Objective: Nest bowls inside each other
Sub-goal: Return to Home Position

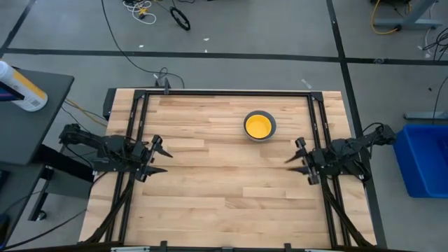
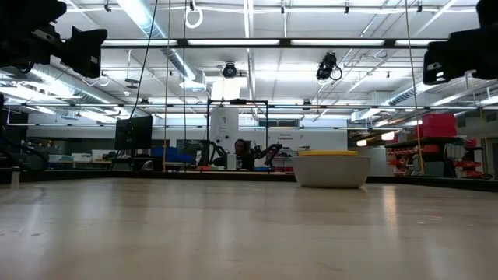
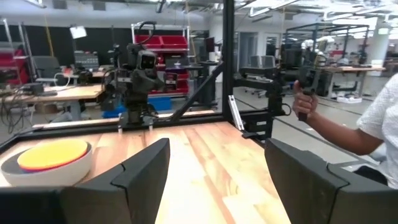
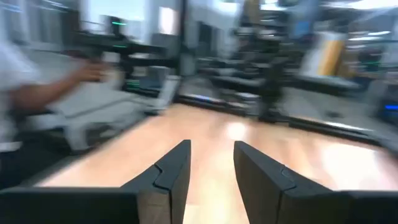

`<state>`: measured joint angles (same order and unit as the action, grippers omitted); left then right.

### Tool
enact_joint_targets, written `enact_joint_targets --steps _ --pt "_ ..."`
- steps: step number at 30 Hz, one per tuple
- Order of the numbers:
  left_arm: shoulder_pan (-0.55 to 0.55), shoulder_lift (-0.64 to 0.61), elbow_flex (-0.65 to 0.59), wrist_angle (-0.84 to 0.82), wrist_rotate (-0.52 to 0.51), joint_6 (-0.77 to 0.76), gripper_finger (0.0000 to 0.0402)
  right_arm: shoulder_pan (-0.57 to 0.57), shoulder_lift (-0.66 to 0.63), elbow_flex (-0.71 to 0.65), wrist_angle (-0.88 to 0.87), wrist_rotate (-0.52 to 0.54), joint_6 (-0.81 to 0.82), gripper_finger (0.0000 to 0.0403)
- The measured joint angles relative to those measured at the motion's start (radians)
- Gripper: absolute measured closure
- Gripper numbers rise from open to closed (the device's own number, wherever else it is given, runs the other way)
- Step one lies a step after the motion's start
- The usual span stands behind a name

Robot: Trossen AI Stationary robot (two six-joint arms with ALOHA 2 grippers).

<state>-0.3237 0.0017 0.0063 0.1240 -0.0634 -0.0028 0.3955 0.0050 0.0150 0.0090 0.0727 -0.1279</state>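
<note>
One stack of bowls point(image 1: 259, 126) stands on its base on the table, toward the far right of centre: a grey bowl point(image 2: 330, 171) outermost with a yellow bowl point(image 3: 52, 154) inside at the top. Any other bowls are hidden inside the stack or out of view. My left gripper point(image 1: 165, 155) hovers open by the table's left edge, pointing level toward the right. My right gripper point(image 1: 288, 152) hovers open by the right edge, pointing toward the left. Both are well clear of the stack and hold nothing. The wrist views show the left fingers point(image 3: 140, 177) wide apart and the right fingers point(image 4: 171, 174) closer together.
A black metal frame point(image 1: 231, 93) runs along the table's far, left and right edges. A person's hand point(image 3: 305, 99) and sleeve show beyond the table's edge in the left wrist view. Bare wood lies across the table's middle and near side.
</note>
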Motion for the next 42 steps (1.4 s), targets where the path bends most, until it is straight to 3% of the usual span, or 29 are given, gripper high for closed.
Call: enact_joint_targets --steps 7,14,19,23,31,34,42 --pt "0.002 0.000 0.000 -0.031 -0.035 -0.017 0.0127 -0.159 0.002 -0.001 0.025 0.137 -0.042 0.0274" --pt "0.003 0.000 0.000 -0.035 -0.136 0.004 0.0127 -0.361 0.002 -0.001 0.025 0.118 -0.024 0.0273" --pt "0.031 0.000 0.000 -0.035 -0.154 0.009 0.0127 -0.463 0.002 -0.001 0.008 0.015 0.015 0.0272" --pt "0.131 0.000 0.000 -0.036 -0.083 0.003 0.0127 -0.516 0.002 -0.002 -0.006 -0.075 0.044 0.0273" --pt "0.425 0.000 0.000 -0.048 0.236 -0.049 0.0127 -0.535 0.009 -0.002 -0.006 -0.075 0.053 0.0273" --pt "0.496 0.000 0.000 -0.047 0.313 -0.068 0.0127 -0.535 0.009 -0.002 -0.007 -0.075 0.062 0.0274" --pt "0.484 0.000 0.000 -0.051 0.248 -0.023 0.0127 -0.516 0.037 -0.002 -0.005 -0.101 0.110 0.0274"
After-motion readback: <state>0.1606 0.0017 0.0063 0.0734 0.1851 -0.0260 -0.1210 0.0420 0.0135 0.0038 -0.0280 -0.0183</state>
